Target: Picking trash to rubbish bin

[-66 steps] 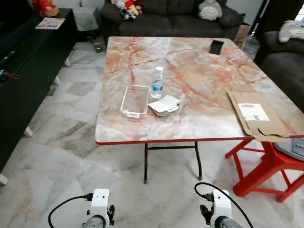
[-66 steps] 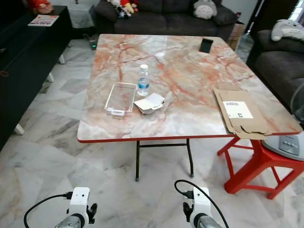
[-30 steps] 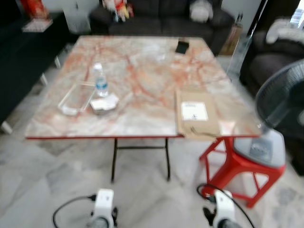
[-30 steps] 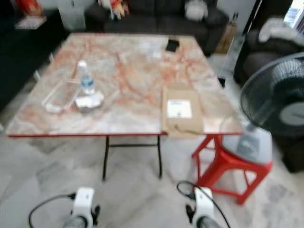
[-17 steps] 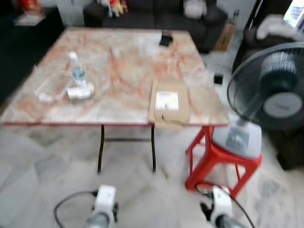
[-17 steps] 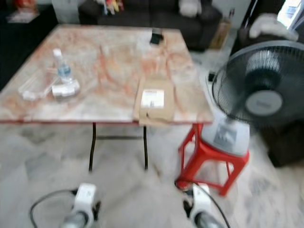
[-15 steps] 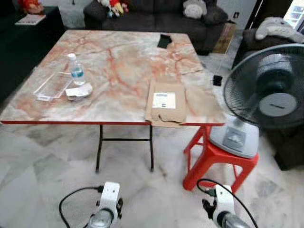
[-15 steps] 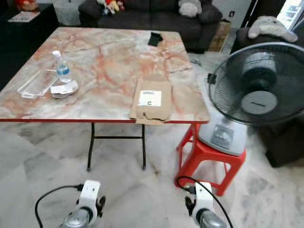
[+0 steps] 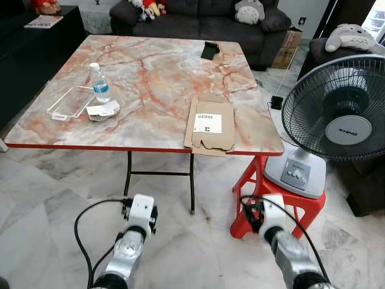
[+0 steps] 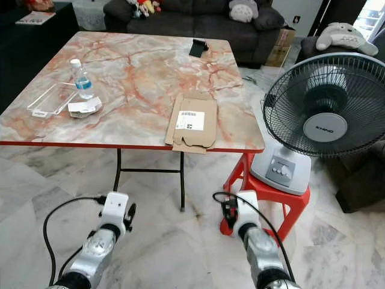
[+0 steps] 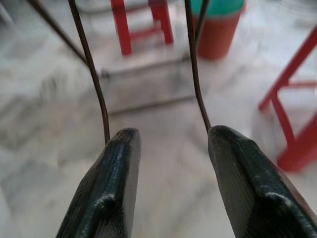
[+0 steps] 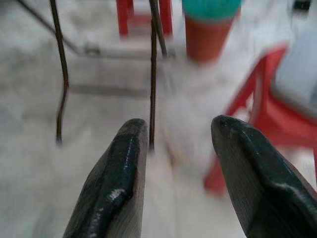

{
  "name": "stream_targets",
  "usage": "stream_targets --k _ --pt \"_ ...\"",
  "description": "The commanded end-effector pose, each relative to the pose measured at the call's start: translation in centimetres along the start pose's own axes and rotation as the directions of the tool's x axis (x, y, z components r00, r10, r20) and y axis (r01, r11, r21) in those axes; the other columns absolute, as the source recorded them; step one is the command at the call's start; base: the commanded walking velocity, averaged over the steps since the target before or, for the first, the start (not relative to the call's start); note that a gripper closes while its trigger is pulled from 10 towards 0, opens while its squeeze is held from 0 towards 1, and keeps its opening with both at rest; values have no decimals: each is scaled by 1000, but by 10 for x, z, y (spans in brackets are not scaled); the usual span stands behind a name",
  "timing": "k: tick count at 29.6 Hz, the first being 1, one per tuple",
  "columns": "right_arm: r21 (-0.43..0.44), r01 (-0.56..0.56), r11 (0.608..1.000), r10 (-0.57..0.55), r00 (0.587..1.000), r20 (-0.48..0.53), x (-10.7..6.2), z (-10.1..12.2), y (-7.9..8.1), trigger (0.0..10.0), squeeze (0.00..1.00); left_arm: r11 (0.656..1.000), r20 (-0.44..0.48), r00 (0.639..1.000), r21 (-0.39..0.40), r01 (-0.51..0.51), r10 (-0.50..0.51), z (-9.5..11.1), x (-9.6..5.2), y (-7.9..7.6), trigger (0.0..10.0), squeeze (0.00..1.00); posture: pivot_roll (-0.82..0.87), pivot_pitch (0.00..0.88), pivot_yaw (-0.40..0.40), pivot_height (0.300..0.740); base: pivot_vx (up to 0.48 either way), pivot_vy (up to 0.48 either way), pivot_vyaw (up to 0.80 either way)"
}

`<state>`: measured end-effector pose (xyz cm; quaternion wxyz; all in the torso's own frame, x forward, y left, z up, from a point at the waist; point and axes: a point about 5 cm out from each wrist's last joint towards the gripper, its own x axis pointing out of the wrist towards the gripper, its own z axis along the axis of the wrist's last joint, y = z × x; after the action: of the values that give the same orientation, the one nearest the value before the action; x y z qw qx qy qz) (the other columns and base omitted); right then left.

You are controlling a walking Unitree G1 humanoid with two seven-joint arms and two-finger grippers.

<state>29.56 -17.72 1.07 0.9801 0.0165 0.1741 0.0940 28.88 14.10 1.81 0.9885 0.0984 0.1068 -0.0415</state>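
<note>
A flattened brown cardboard box (image 9: 209,123) lies at the near right edge of the marble table (image 9: 162,90). On the table's left side stand a small water bottle (image 9: 100,83), a clear plastic tray (image 9: 69,102) and a crumpled white container (image 9: 103,110). An orange bin with a teal lid (image 11: 218,25) stands on the floor beyond the table legs, also visible as the bin (image 12: 210,29). My left gripper (image 11: 171,136) and right gripper (image 12: 178,124) are both open and empty, held low over the floor. My left arm (image 9: 138,220) and right arm (image 9: 267,217) reach forward below the table's edge.
A standing fan (image 9: 343,120) sits on a red stool (image 9: 264,198) close to my right arm. A black flat item (image 9: 210,50) lies at the table's far edge. Dark sofas (image 9: 204,15) with plush toys line the back; thin metal table legs (image 9: 191,186) stand ahead.
The camera has swung right, bringing the fan and red stool into view. Both arms now reach further forward and higher in the picture. The things on the table have not moved.
</note>
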Motion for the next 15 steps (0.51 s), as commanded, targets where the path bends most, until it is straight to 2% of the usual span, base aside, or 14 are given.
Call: stream_targets --k 1,4,6,8,9,12,15 --pt "-17 -31 999 33 992 124 5 25 4 10000 0 1000 88 996 30 -1 -2 15 -1 -2 10000 0 -6 82 -80 740 0 0 0" --pt "-15 -47 999 49 966 256 9 54 10 10000 0 1000 188 982 28 -13 7 39 -2 0 10000 0 -8 77 -73 740 0 0 0" --pt "-16 -52 999 54 953 297 9 64 12 10000 0 999 220 975 33 -15 7 48 -2 0 10000 0 -9 70 -68 740 0 0 0" --pt "-10 -60 998 59 922 382 12 89 18 10000 0 999 301 954 40 -19 6 71 0 -1 10000 0 -9 70 -68 740 0 0 0" --pt "-10 -60 998 59 922 382 12 89 18 10000 0 999 301 954 40 -19 6 71 0 -1 10000 0 -9 70 -68 740 0 0 0" --pt "7 -81 997 69 888 454 16 112 29 10000 0 1000 366 930 14 -25 19 95 4 -1 10000 0 -11 54 -60 740 0 0 0" --pt "16 -92 996 74 882 466 18 117 34 10000 0 1000 373 928 -17 -17 22 100 7 -3 10000 0 -2 32 -56 740 0 0 0"
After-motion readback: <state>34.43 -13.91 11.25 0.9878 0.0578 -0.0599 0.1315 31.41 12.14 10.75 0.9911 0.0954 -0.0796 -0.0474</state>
